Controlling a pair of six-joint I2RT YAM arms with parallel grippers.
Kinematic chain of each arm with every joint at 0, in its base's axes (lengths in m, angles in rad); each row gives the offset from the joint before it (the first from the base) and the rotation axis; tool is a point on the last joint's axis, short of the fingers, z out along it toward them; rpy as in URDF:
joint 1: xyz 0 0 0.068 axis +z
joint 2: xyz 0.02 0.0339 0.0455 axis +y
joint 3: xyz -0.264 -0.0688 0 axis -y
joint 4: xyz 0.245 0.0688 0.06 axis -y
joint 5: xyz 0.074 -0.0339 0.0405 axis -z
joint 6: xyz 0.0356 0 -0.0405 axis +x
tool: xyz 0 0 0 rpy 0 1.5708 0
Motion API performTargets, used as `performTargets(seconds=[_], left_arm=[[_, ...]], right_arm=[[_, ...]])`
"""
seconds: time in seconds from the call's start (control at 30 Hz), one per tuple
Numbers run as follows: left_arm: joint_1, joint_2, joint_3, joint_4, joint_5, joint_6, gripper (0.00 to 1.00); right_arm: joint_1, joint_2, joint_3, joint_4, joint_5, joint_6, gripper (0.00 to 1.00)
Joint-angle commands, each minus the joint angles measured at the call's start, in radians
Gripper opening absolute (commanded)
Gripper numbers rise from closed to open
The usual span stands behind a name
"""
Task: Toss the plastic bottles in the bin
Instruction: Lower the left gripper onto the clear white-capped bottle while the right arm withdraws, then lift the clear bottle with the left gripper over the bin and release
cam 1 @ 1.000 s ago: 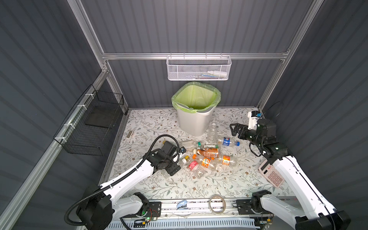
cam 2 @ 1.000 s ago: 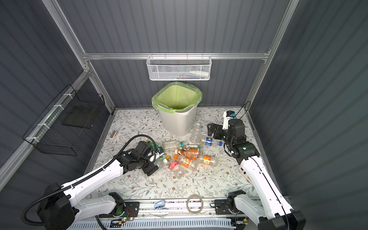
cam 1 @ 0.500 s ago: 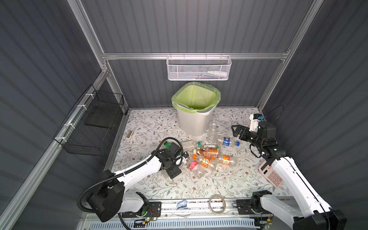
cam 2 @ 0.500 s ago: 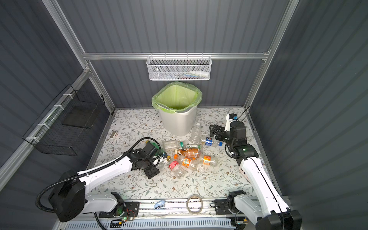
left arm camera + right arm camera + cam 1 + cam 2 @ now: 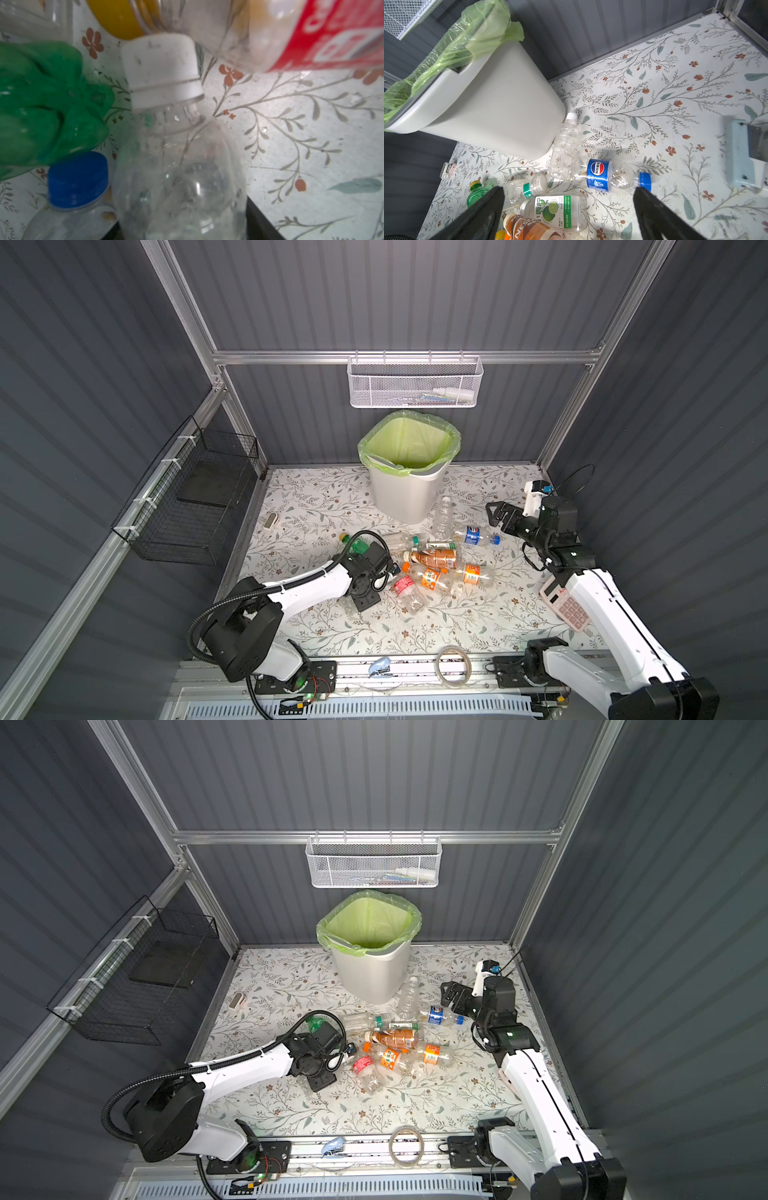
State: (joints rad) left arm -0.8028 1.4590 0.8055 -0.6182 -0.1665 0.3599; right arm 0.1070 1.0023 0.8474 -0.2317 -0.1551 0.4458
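Observation:
The bin (image 5: 409,489) (image 5: 370,973) (image 5: 488,104), white with a green liner, stands at the back. Several plastic bottles lie in a heap in front of it: a blue-label one (image 5: 473,536) (image 5: 598,175), a brown one (image 5: 434,558), a red-label one (image 5: 405,587), a green one (image 5: 357,545) (image 5: 41,104). My left gripper (image 5: 388,572) (image 5: 180,224) is low at the heap's left edge, its jaws closing on a clear white-capped bottle (image 5: 178,166). My right gripper (image 5: 496,514) (image 5: 569,190) hangs open above the blue-label bottle, holding nothing.
A white mesh basket (image 5: 415,383) hangs on the back wall and a black wire basket (image 5: 195,497) on the left wall. A calculator (image 5: 565,605) lies beside the right arm. A tape roll (image 5: 453,666) sits on the front rail.
My left gripper has pushed into the heap's left edge and its jaws are closing on the clear bottle. The right gripper drifted slightly rightward, still open.

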Motion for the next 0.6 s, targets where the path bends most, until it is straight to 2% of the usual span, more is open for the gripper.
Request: performTargets(seconds=[0.0,0.57], left_arm=[[-0.007,-0.008,0.021,0.010,-0.017,0.013,0.57],[-0.007,-0.188,-0.013,-0.032,-0.109,-0.016,0.58]], right_arm=[[-0.007,-0.008,-0.014,0.013,-0.012,0.005,0.99],[-0.009,0.005,0.005,-0.091,-0.041,-0.027,0.96]])
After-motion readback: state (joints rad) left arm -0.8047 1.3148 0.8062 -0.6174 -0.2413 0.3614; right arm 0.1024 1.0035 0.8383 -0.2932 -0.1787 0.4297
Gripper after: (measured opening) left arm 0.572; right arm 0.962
